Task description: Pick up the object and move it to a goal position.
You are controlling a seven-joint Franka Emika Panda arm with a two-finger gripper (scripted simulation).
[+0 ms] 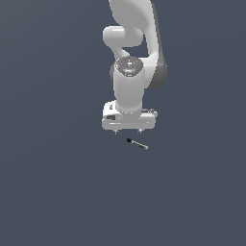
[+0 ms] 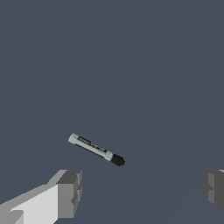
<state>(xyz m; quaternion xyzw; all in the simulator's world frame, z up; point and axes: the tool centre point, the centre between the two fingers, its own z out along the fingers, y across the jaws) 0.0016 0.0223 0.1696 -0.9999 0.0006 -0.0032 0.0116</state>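
The object is a tiny pen-like stick point(image 1: 137, 144) with a black end and a grey-white shaft, lying flat on the dark grey surface. In the exterior view it lies just below and slightly to the right of my gripper point(image 1: 128, 131), which hangs above it, apart from it. In the wrist view the stick point(image 2: 95, 149) lies slanted between and beyond my two fingers point(image 2: 68, 192), which stand wide apart with nothing between them. The gripper point(image 2: 140, 190) is open and empty.
The plain dark grey surface point(image 1: 57, 182) fills both views. The white arm point(image 1: 132, 57) rises above the gripper. No other objects or marker show.
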